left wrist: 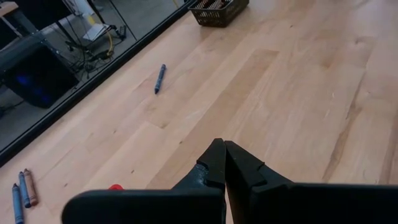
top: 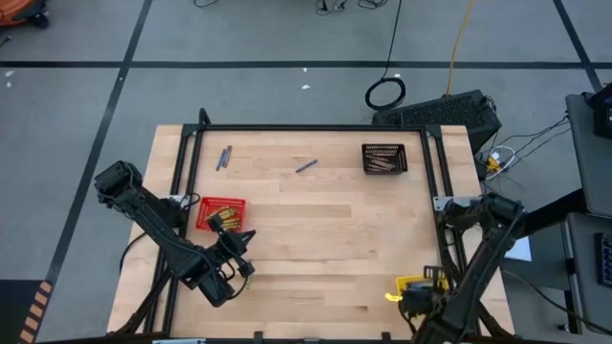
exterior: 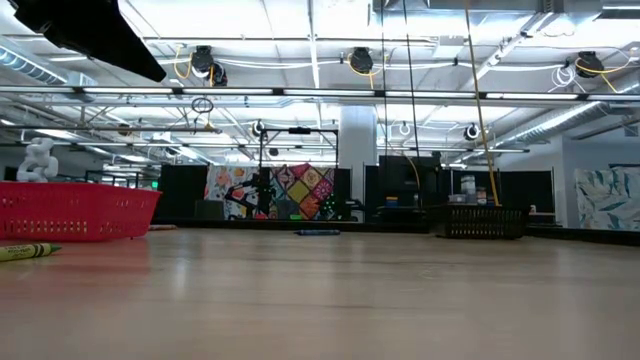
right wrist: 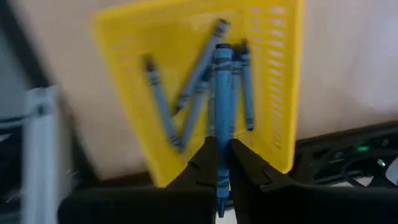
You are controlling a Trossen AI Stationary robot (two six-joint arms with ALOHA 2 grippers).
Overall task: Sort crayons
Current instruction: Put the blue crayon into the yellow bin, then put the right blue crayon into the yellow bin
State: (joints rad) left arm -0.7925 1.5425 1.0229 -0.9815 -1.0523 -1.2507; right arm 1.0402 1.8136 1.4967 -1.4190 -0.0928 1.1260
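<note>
Right gripper: the right gripper (right wrist: 219, 163), at the near right corner of the pale wooden table (top: 316, 239), clamps a blue wax crayon (right wrist: 222, 106) lengthwise between its dark fingers, directly above the yellow plastic mesh basket (right wrist: 283, 81).
Yellow basket: several more blue crayons (right wrist: 163, 106) lie loose inside it, crossing one another.
Left gripper: the left gripper (left wrist: 222, 163) hangs over the near left part of the table, fingers pressed together on nothing, just beside the red plastic mesh basket (top: 205, 214).
Red basket: yellow-gold crayons (top: 222, 217) lie in it; one more yellow crayon (exterior: 27, 251) rests on the wood just beside it.
Mid-table: a single blue crayon (top: 306, 166) lies alone on the boards.
Far left: two blue crayons and a brown one (left wrist: 22, 190) lie side by side near the black frame rail (top: 287, 127).
Far right: the black mesh basket (top: 384, 158) holds grey-brown crayons (top: 381, 164).
</note>
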